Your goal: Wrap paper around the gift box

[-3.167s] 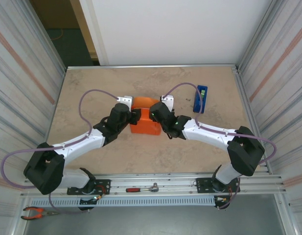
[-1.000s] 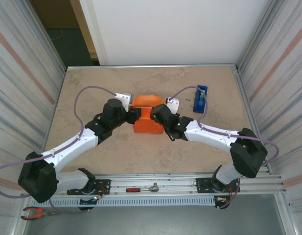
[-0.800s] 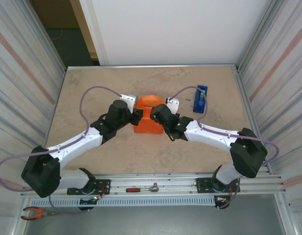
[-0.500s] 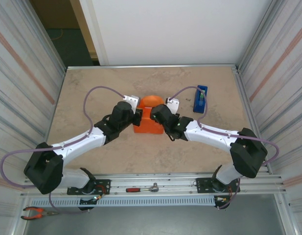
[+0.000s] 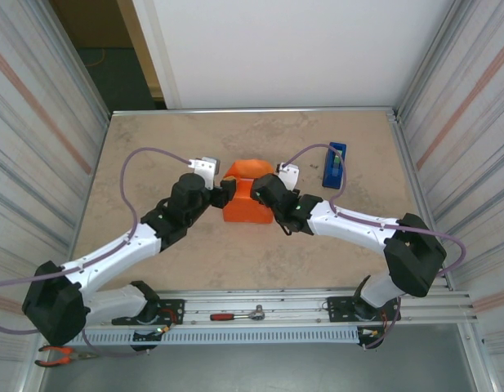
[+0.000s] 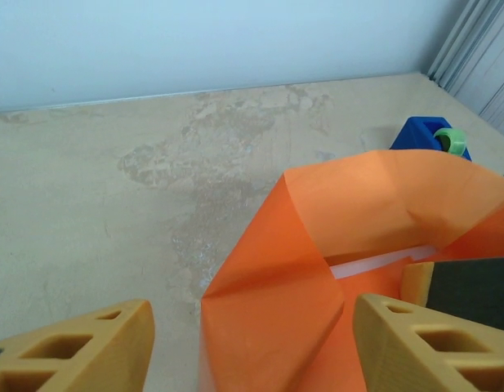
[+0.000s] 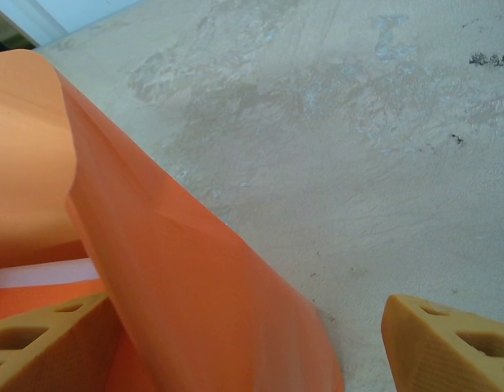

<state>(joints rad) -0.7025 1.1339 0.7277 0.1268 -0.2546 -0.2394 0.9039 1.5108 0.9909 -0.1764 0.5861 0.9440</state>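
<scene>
Pulled back a little, away from the blue tape dispenser (image 5: 334, 164), the left tool (image 6: 252, 347) is held part open astride the orange paper (image 5: 246, 200), the right tool (image 7: 247, 339) open astride it too, nothing gripped, so the gift box, hidden beneath, is judged loosely covered.

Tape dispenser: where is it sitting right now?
The tape dispenser stands on the table, far right in the top view, right of the orange paper.

I log: paper (image 5: 245, 204), plain bright orange; tape dispenser (image 5: 334, 166), blue with green roll; tabletop (image 5: 153, 139), mottled beige; fingers (image 6: 72, 351), ochre yellow; arms (image 5: 350, 222), white and black.
</scene>
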